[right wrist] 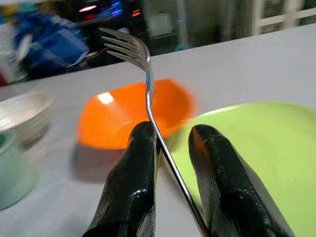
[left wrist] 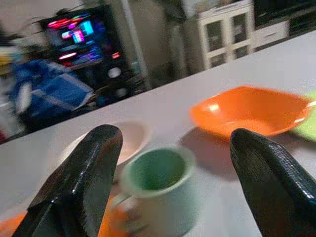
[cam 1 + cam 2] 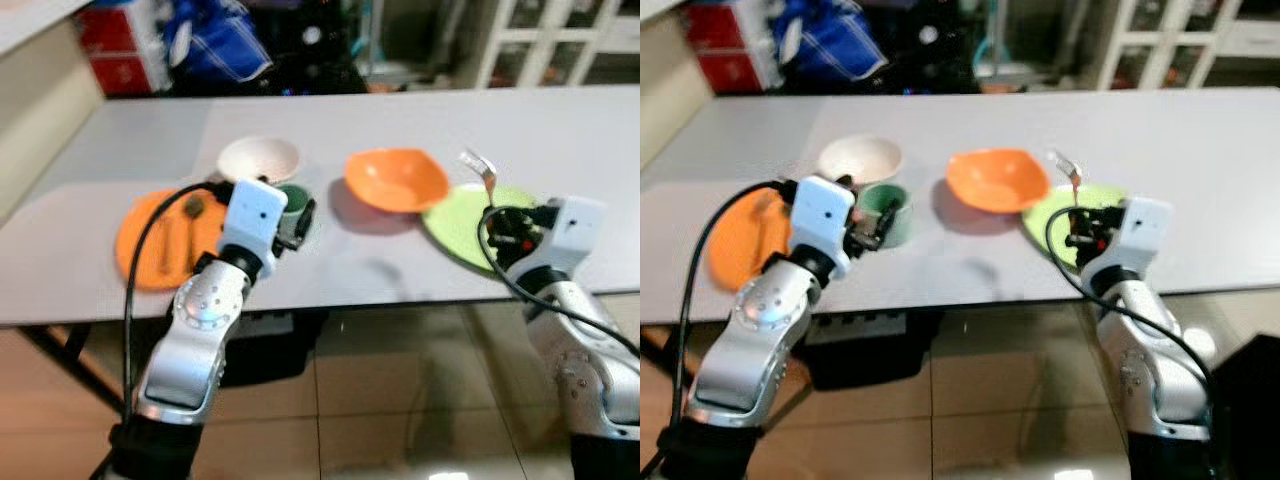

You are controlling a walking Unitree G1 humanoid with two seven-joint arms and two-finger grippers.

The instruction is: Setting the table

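My right gripper [image 1: 173,131] is shut on a silver fork [image 1: 147,84], which points tines up over the near edge of the lime green plate [image 3: 458,222] on the right of the table. My left gripper [image 2: 175,138] stands open at the table's front, with its fingers on either side of a pale green mug [image 2: 159,191] and apart from it. The mug [image 3: 296,200] stands upright between a white bowl [image 3: 259,158] and an orange bowl [image 3: 397,180]. An orange plate [image 3: 145,250] at the left holds a spoon [image 3: 192,207] and a wooden utensil [image 3: 166,246].
The grey table [image 3: 380,270] has bare surface between the two plates and behind the bowls. Behind it are a blue bag [image 3: 215,45], red boxes [image 3: 120,50] and a white cabinet [image 3: 560,40]. Tiled floor [image 3: 400,400] lies below the front edge.
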